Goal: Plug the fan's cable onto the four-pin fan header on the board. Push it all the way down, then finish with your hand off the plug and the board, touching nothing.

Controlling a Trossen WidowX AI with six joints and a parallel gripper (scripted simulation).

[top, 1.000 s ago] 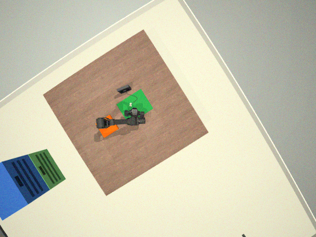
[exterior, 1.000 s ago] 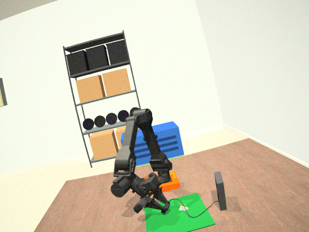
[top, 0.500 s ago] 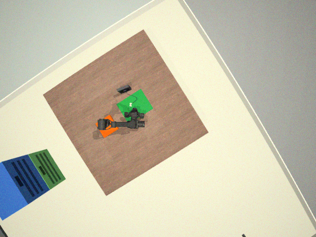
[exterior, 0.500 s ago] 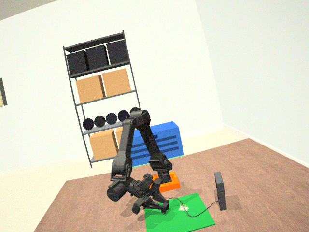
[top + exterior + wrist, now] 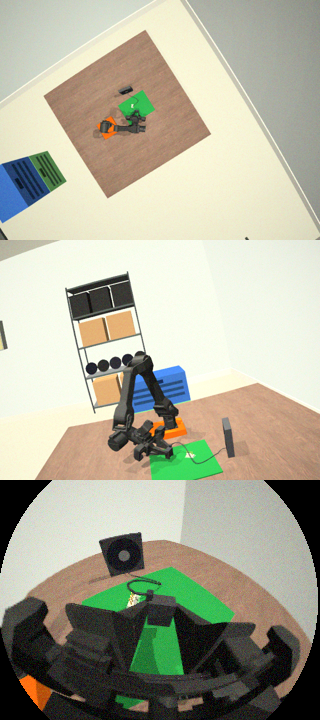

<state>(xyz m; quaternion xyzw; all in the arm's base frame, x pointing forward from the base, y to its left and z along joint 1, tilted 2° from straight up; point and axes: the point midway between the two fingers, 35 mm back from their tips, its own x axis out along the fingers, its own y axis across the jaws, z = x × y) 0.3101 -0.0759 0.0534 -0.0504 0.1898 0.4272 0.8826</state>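
The green board (image 5: pixel 145 101) (image 5: pixel 180 469) (image 5: pixel 196 596) lies flat on the wooden floor panel. The white four-pin header (image 5: pixel 132 105) (image 5: pixel 192 456) (image 5: pixel 135 599) stands up from it. The dark fan (image 5: pixel 125 89) (image 5: pixel 228 437) (image 5: pixel 122 555) stands upright past the board's edge. Its thin black cable (image 5: pixel 206 460) (image 5: pixel 142 580) curves across the board. My gripper (image 5: pixel 135 112) (image 5: pixel 168 452) (image 5: pixel 162 604) is shut on the small dark plug (image 5: pixel 160 612) at the cable's end. It holds the plug low over the board, a short way from the header and not on it.
The arm's base sits on an orange block (image 5: pixel 106 135) (image 5: pixel 178 431) beside the board. A blue and green cabinet (image 5: pixel 23 178) (image 5: pixel 168 384) and a shelf rack (image 5: pixel 103 343) with boxes stand far off by the wall.
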